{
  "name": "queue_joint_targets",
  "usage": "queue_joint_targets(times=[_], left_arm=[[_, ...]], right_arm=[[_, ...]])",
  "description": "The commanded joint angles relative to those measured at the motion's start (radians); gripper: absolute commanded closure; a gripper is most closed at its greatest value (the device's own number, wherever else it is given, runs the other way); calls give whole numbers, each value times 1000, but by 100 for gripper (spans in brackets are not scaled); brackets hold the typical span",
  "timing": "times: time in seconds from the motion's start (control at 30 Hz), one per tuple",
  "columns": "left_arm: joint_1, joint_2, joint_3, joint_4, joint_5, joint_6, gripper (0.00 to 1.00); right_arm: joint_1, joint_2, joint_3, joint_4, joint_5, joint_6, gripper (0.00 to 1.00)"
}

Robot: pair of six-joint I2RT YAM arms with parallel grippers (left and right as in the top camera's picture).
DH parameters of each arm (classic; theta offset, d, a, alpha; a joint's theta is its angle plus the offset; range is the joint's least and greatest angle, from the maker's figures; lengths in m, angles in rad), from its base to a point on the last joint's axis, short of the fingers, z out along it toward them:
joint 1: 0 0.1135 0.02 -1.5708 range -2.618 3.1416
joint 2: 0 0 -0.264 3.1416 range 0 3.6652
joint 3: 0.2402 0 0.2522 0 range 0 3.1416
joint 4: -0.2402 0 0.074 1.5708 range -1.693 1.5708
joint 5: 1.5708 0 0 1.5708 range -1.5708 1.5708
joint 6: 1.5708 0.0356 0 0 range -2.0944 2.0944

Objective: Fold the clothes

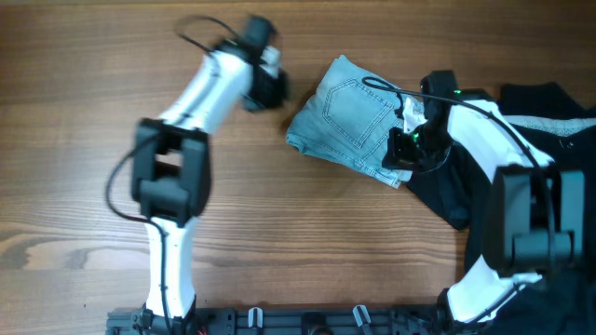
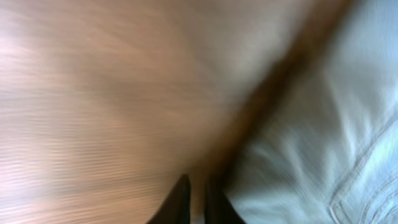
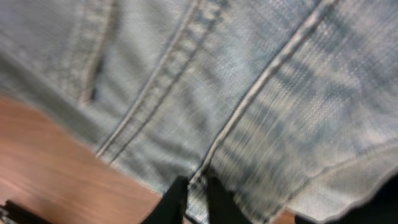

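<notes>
Folded denim shorts (image 1: 346,113) lie on the counter (image 1: 279,219) toward 1 o'clock, overlapping the black garment (image 1: 549,100) at 3 o'clock. The left end effector (image 1: 266,87), fingers together and empty, hovers at the shorts' 9 o'clock. The right end effector (image 1: 402,151) sits on their 4 o'clock hem; I cannot tell whether it grips.

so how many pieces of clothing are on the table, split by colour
light-blue denim shorts: 1
black garment: 1
total: 2
</notes>
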Motion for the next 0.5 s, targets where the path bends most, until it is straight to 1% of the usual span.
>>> queue_joint_targets(times=[0.0,0.07,0.13,0.17,0.2,0.27,0.3,0.33,0.4,0.43,0.47], left_arm=[[119,-4,179,-119,-18,51,80],[126,-10,223,-206,95,51,76],[117,-14,224,-263,258,75,76],[101,-14,224,-291,327,95,77],[77,-14,221,-313,350,104,79],[-6,-14,212,-334,329,103,82],[-38,-14,201,-334,300,93,87],[-76,-14,183,-338,241,58,91],[-134,-14,134,-328,129,-23,93],[-151,-14,110,-315,96,-45,93],[-179,-14,47,-260,69,-83,94]], right_arm=[[4,-161,33,59,-50,24,77],[4,-198,33,132,-48,48,76],[4,-200,33,205,-2,62,75],[3,-183,33,259,101,111,76],[-2,-166,33,299,176,140,76],[-24,-114,33,383,209,172,77],[-34,-95,33,406,209,189,77],[-50,-74,33,423,210,213,79],[-81,-45,33,427,210,226,80],[-94,-34,33,421,215,223,79],[-113,-20,33,400,234,223,79]])
